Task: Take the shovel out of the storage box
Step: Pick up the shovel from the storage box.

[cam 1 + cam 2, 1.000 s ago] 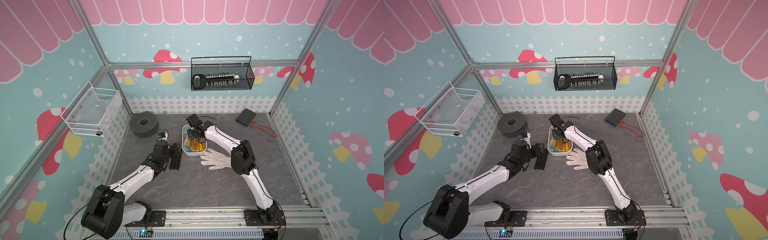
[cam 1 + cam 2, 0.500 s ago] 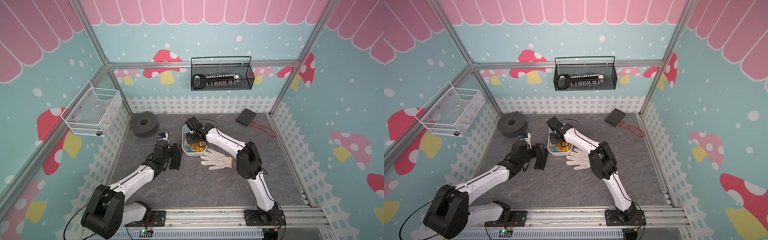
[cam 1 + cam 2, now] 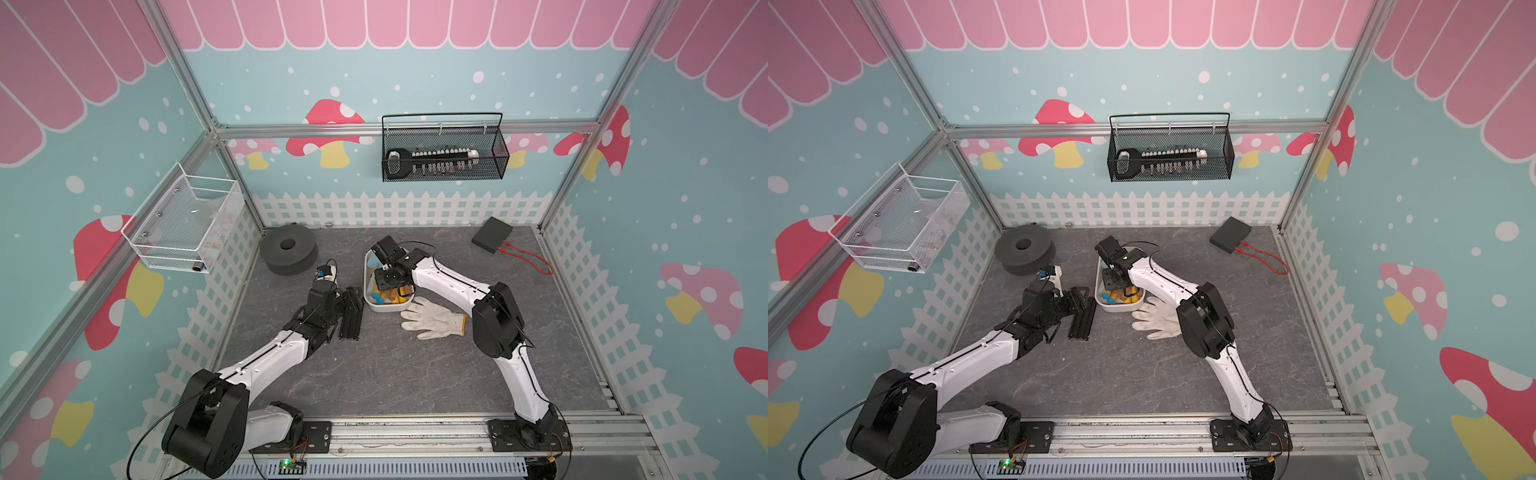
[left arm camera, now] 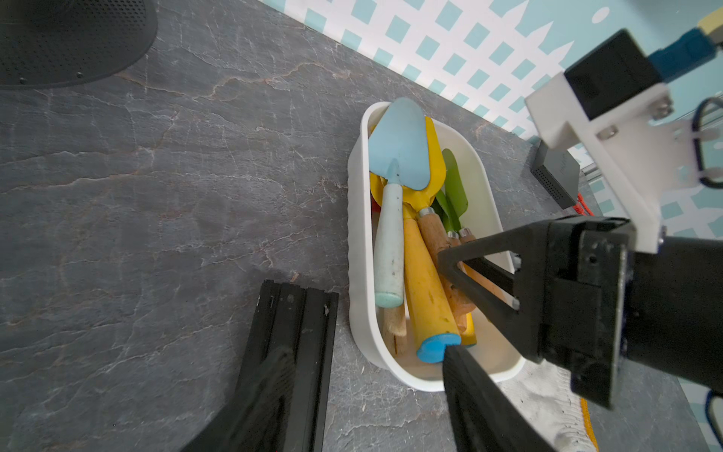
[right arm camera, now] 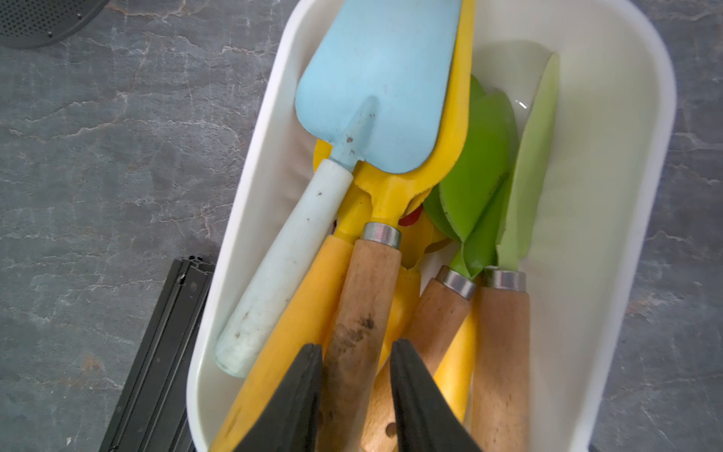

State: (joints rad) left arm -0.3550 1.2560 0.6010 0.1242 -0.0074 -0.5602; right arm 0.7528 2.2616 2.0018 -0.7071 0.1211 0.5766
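White smooth plastic storage box (image 5: 610, 195), rounded corners: in it we find a yellow metal shovel with a wooden handle (image 5: 367, 293), lying among blue, yellow and green tools. The right gripper (image 5: 356, 348) reaches into the box, its jaws still part open on either side of that handle. The left gripper (image 4: 367, 407) hovers just beside the box, and we note its jaws apart and empty, one over a black aluminium rail (image 4: 289, 352).

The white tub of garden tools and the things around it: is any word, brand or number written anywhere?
Nothing here can be read.
On the small black box: a faint mark on its side, too blurred to read.
On the storage box and the blue shovel: no lettering shows.
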